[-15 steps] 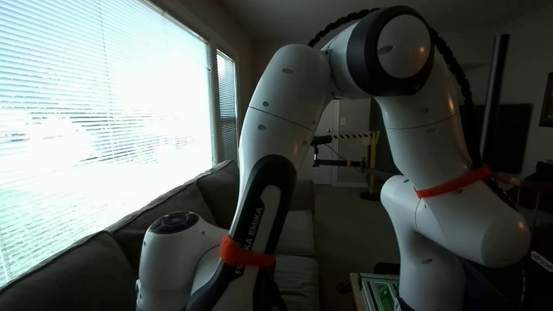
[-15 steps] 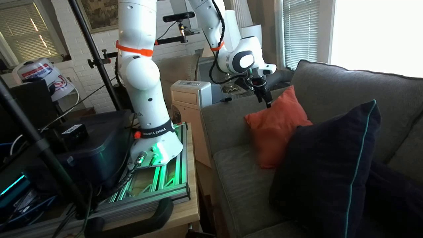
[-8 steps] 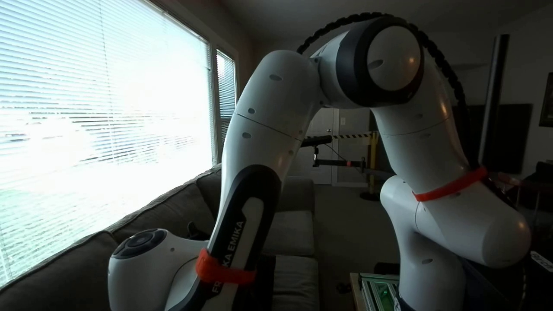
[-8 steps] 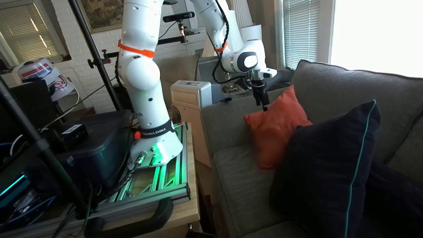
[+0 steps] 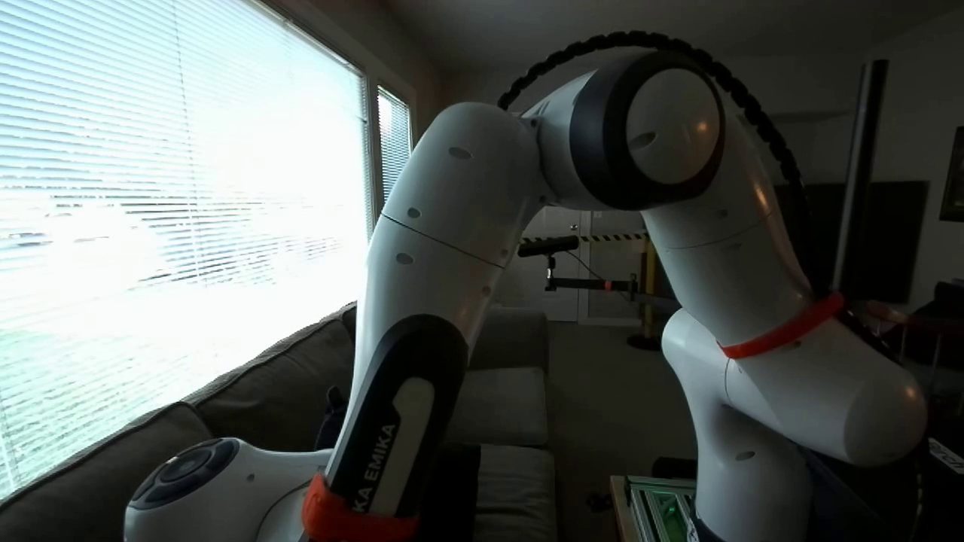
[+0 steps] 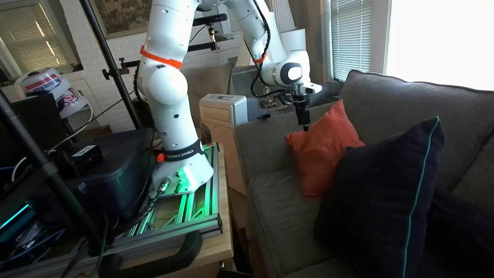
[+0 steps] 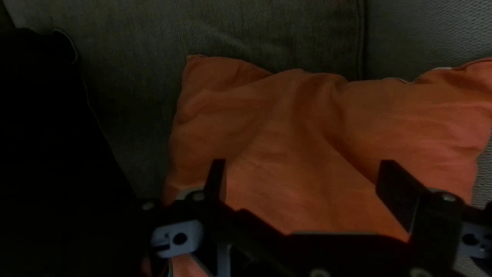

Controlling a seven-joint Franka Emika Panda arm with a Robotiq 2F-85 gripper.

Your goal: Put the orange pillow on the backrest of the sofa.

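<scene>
My gripper [image 7: 302, 171] is spread wide over the orange pillow [image 7: 284, 127], right under me; can't tell if I'm touching fabric, but nothing's pinched. I'd sink straight down, grab a deep fold, and steer clear of the dark cushion [image 6: 378, 185] beside me en route to the sofa backrest [image 6: 417, 100] past the pillow. Dark tub [image 6: 115, 189] well away from me: looks lidded, contents hidden.
</scene>
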